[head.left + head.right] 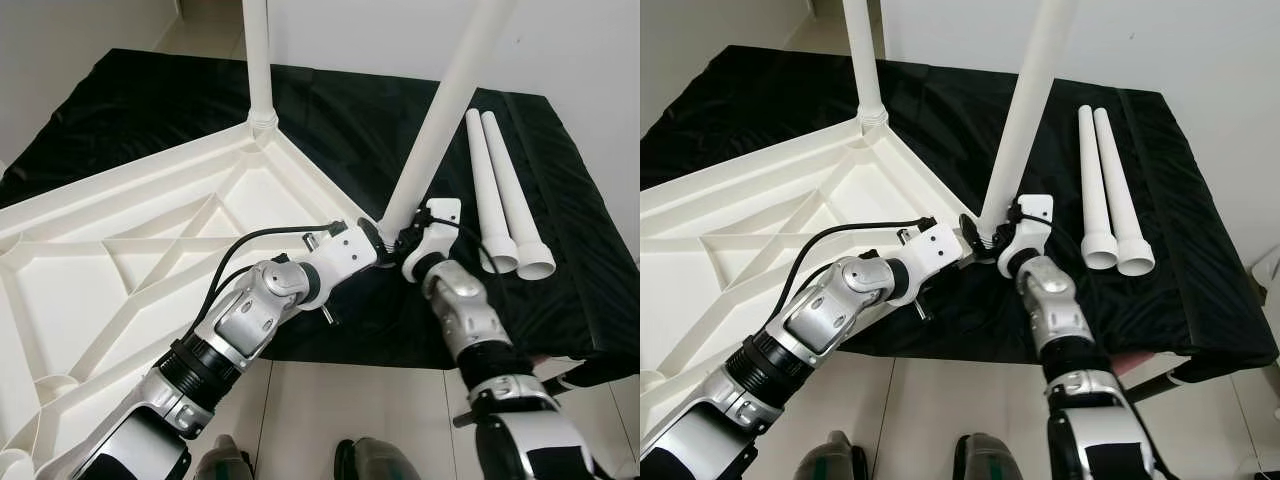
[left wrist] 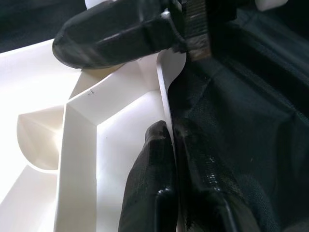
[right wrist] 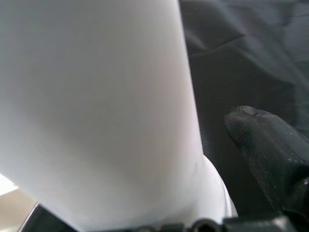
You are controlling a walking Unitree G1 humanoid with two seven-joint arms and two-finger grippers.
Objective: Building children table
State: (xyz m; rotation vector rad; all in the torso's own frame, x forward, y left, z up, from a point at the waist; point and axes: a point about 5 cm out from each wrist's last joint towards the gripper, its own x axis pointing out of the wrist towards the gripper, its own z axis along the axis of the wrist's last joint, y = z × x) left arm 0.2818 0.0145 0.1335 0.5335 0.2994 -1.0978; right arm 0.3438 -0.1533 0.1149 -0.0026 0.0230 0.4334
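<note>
The white tabletop [image 1: 60, 205] lies upside down on a black cloth [image 1: 150, 95]. One white leg [image 1: 258, 60] stands upright in its far corner. A second leg [image 1: 440, 110] leans at the near right corner with its base at the socket. My right gripper [image 1: 405, 242] is open at that base; one black finger [image 3: 270, 154] shows beside the leg [image 3: 96, 106]. My left gripper [image 1: 368, 238] is shut on the tabletop rim [image 2: 164, 92] at the same corner, with a finger [image 2: 149, 179] inside the rim.
Two loose white legs [image 1: 505, 190] lie side by side on the cloth to the right. The cloth's front edge ends just behind my arms, with pale floor tiles [image 1: 350, 400] and my feet below. White walls stand behind.
</note>
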